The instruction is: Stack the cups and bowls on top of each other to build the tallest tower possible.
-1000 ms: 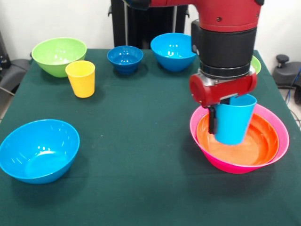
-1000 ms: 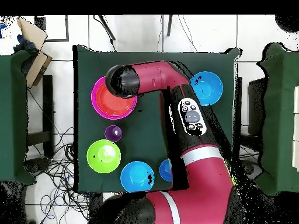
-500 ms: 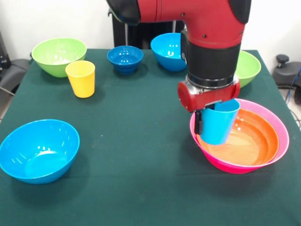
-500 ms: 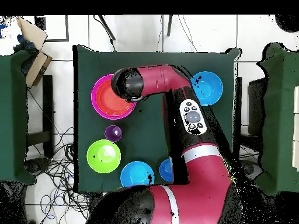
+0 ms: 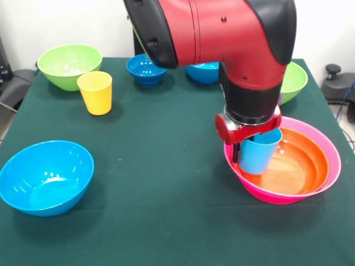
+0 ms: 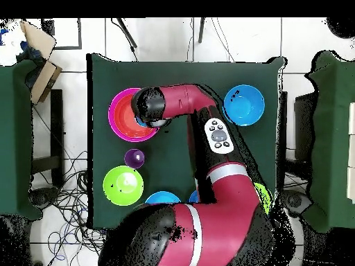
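The gripper (image 5: pixel 250 151) is clamped on the light blue cup (image 5: pixel 258 152), holding it tilted inside the orange bowl (image 5: pixel 299 166), which sits nested in the large pink bowl (image 5: pixel 327 145) at the tabletop's (image 5: pixel 166 166) edge. The arm (image 5: pixel 222 33) hides most of the bright blue bowl (image 5: pixel 202 72) behind it and part of a lime green bowl (image 5: pixel 294 80). Overhead, the arm's wrist covers the cup almost entirely, and only the purple cup (image 6: pixel 134 158) shows clearly.
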Robot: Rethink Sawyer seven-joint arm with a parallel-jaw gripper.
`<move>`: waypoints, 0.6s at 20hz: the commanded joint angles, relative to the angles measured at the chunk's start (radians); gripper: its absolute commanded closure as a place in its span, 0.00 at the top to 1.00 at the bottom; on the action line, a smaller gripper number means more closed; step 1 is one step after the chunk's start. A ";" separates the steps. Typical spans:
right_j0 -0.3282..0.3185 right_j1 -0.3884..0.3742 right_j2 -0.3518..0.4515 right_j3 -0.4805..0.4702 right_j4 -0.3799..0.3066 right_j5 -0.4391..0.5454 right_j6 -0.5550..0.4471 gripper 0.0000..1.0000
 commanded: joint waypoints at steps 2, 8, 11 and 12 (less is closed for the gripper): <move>0.027 0.062 -0.025 -0.061 0.020 0.093 0.080 0.00; 0.029 0.060 -0.032 -0.052 0.017 0.075 0.063 0.00; 0.021 0.052 -0.033 -0.040 0.024 0.057 0.070 0.00; 0.014 0.044 -0.021 -0.032 0.029 0.068 0.047 0.00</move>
